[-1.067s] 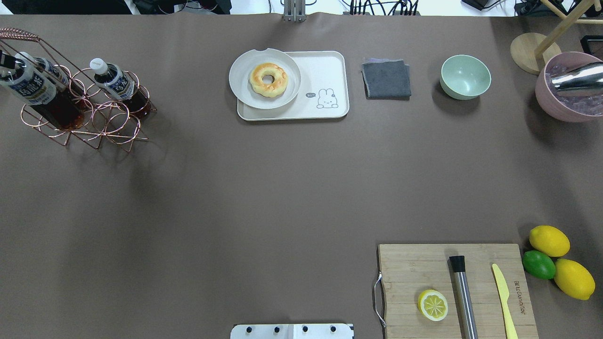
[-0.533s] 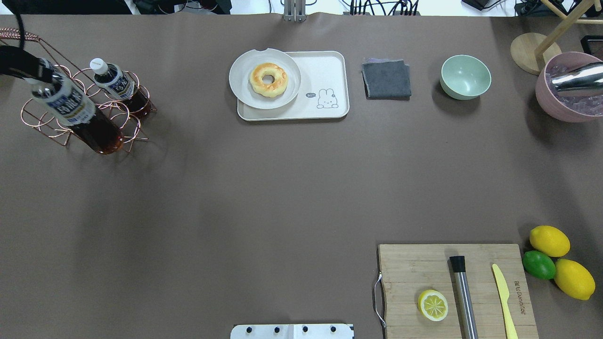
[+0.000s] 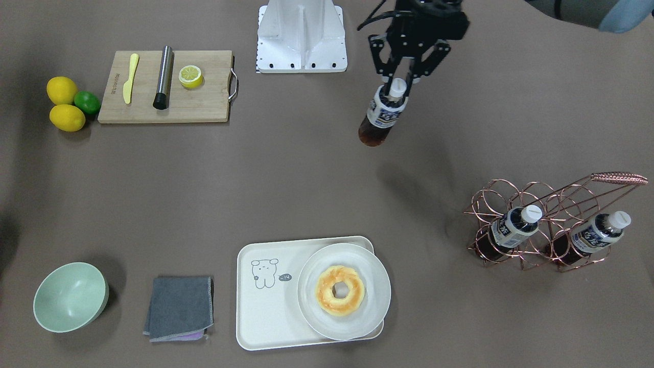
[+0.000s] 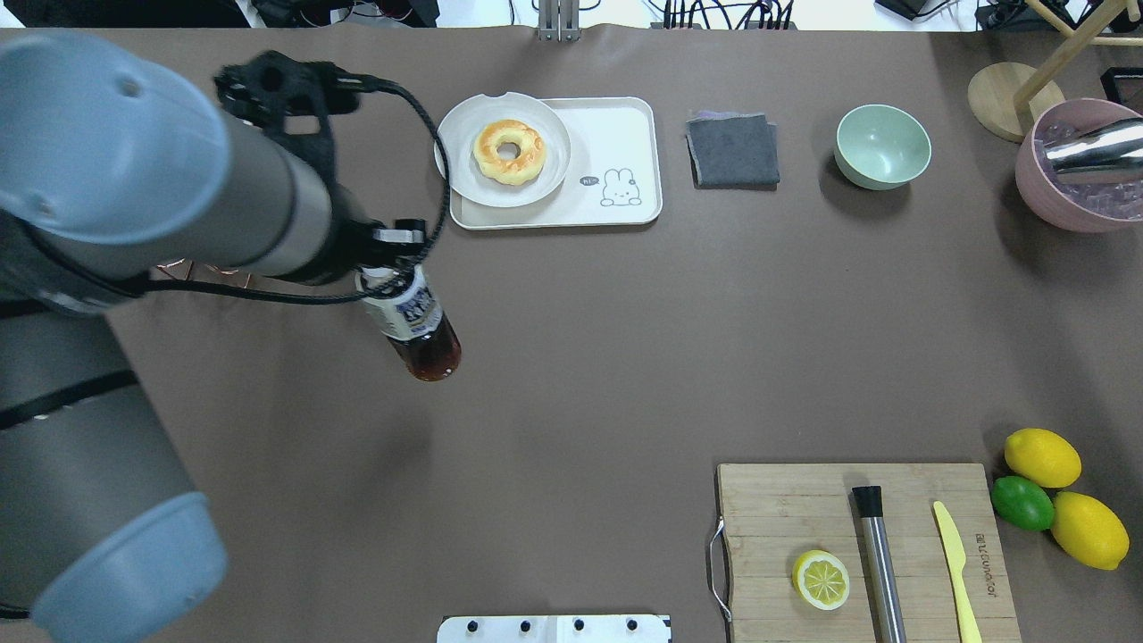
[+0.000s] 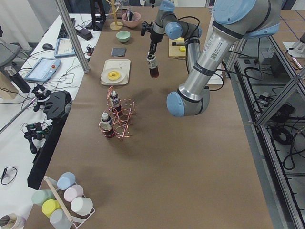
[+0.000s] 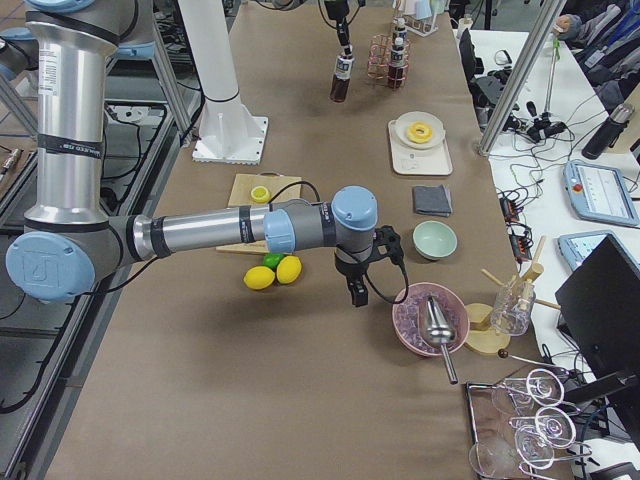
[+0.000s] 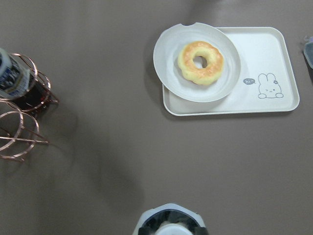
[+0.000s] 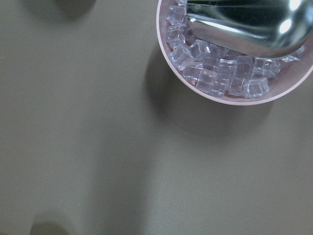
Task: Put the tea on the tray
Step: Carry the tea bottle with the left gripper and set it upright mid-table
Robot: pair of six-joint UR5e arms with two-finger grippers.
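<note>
My left gripper (image 3: 396, 86) is shut on the white cap of a tea bottle (image 3: 382, 116) and holds it hanging above the bare table. In the overhead view the bottle (image 4: 418, 323) is in front of and to the left of the cream tray (image 4: 625, 125). The tray (image 3: 265, 317) carries a round plate (image 3: 352, 327) with a doughnut (image 3: 340, 290) on its left half. Two alike bottles (image 3: 512, 229) (image 3: 597, 234) stand in the copper wire rack (image 3: 557, 204). My right gripper (image 6: 357, 290) shows only in the exterior right view, near the pink bowl; it is open.
A grey cloth (image 4: 732, 149) and a green bowl (image 4: 882, 146) lie right of the tray. A pink bowl of ice (image 4: 1072, 192) with a metal scoop is at the far right. A cutting board (image 4: 857, 545) holds a lemon half, a muddler and a knife; lemons and a lime lie beside it.
My left arm has carried the bottle out of the rack and to the right, toward the table's middle. The arm now fills the left of the overhead view.
</note>
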